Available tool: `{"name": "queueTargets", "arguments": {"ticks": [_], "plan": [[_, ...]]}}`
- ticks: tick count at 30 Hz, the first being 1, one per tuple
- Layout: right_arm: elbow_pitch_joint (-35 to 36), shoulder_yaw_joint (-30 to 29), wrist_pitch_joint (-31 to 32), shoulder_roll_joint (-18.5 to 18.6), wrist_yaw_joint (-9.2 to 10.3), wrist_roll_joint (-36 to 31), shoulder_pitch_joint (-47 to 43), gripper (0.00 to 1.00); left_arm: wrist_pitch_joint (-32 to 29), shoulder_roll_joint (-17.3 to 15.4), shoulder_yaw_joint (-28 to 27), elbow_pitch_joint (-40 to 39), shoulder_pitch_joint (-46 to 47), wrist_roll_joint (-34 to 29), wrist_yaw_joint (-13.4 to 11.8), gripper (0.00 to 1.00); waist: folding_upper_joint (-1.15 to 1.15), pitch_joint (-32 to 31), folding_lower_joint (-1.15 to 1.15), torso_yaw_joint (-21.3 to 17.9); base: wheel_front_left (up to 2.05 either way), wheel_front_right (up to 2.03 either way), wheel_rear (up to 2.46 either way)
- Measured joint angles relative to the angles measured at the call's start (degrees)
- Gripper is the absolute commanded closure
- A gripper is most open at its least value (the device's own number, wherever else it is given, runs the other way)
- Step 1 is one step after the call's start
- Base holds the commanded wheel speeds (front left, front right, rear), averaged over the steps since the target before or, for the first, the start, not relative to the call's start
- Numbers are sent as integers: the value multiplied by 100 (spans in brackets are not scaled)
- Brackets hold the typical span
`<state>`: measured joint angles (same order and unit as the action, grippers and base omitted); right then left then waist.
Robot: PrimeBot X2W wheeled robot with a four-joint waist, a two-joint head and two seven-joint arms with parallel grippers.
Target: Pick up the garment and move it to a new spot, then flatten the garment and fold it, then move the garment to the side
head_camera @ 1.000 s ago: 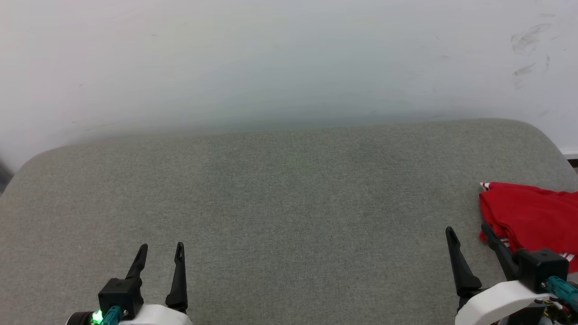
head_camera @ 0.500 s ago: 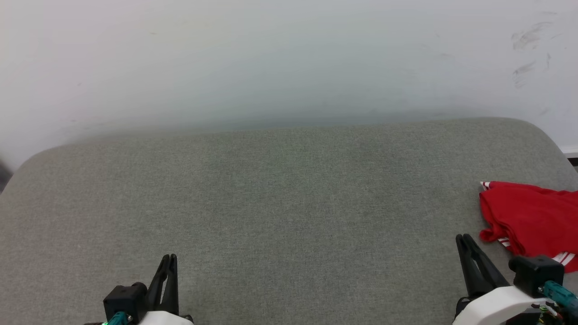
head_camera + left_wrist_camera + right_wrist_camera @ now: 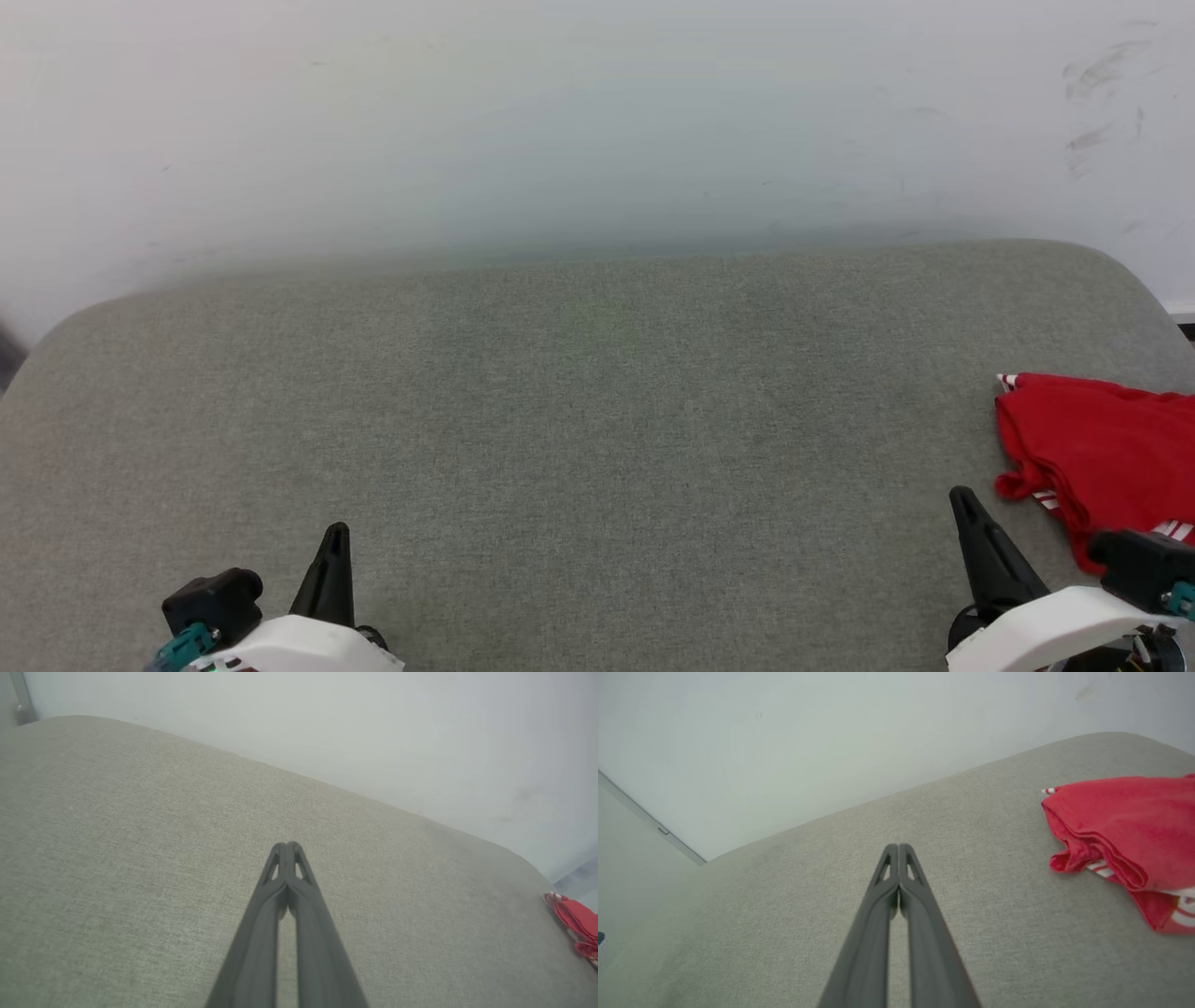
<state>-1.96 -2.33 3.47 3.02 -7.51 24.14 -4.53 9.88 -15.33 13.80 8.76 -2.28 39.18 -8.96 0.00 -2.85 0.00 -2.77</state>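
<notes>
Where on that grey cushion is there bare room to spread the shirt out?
Nearly all the cushion is bare: from the wall down to the left fingers and right fingers, and from its left edge across to the shirt. Only the right edge is crowded, where the shirt lies bunched.

Left tool point(image 3: 335, 534), right tool point(image 3: 962, 498), 2 slim black slotted fingers point(image 3: 257, 942) each, white wrist shells point(image 3: 299, 649), teal connectors point(image 3: 184, 646)
</notes>
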Motion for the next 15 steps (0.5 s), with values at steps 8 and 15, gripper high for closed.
{"name": "queueTargets", "arguments": {"ticks": [8,15], "plan": [[-135,-53,46,-1,0,781,129,100,-171,140,-211,80,76,619,194,100,0,22,0,20,0,0,0],[-241,-89,63,-1,0,1392,242,100,-313,232,-383,138,164,1112,343,100,0,40,0,38,0,0,0]]}}
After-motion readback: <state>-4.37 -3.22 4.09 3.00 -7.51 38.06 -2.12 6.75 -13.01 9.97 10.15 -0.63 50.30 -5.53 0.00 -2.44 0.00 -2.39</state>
